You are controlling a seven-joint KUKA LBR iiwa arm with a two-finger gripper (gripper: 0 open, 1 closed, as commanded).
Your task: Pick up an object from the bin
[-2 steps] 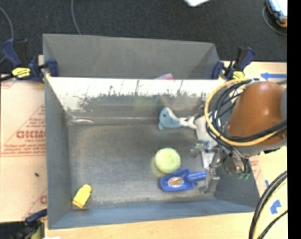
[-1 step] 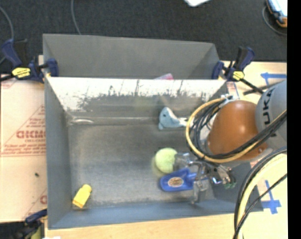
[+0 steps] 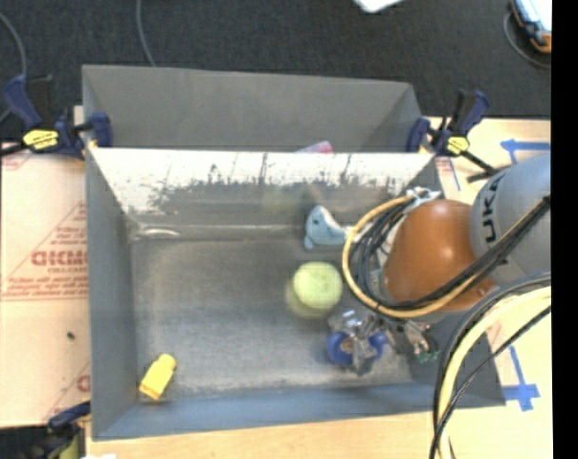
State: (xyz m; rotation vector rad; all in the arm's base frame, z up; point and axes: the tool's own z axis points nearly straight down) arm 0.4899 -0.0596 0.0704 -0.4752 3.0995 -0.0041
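My gripper (image 3: 383,337) is low in the bin's front right corner, mostly hidden under the arm's orange cover and cables. A small blue thing (image 3: 346,349) lies right at its tip, touching or nearly touching it; whether it is gripped cannot be told. A yellow-green ball (image 3: 315,287) rests just left of the gripper, a little farther back.
A pale blue piece (image 3: 321,226) lies by the far wall, behind the ball. A yellow block (image 3: 158,376) sits in the front left corner. The arm and its cables cover the bin's right side.
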